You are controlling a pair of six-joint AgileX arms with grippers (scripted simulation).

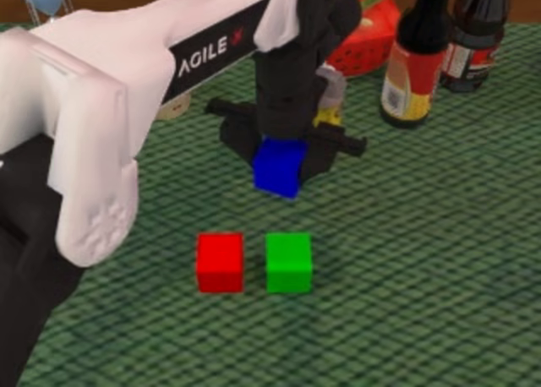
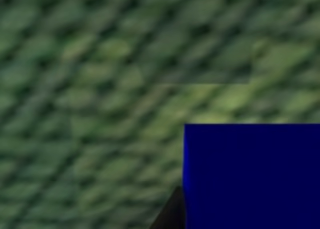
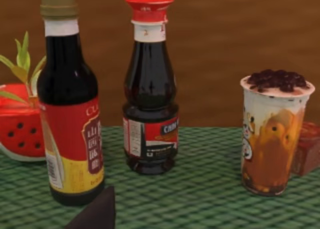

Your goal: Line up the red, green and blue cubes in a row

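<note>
"AGILE" lettering [image 1: 205,56] on left arm above blue cube [image 1: 280,167]

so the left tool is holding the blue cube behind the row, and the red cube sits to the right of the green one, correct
Not quite. In the top view the red cube sits to the left of the green cube, not the right. The rest holds: the left tool has the blue cube behind the pair.

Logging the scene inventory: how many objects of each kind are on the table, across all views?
Cubes: 3, red cube, green cube, blue cube
Sauce bottles: 2, and
Watermelon-patterned box: 1
Bubble tea cup: 1
Total of these: 7, not counting other objects on the table
</note>
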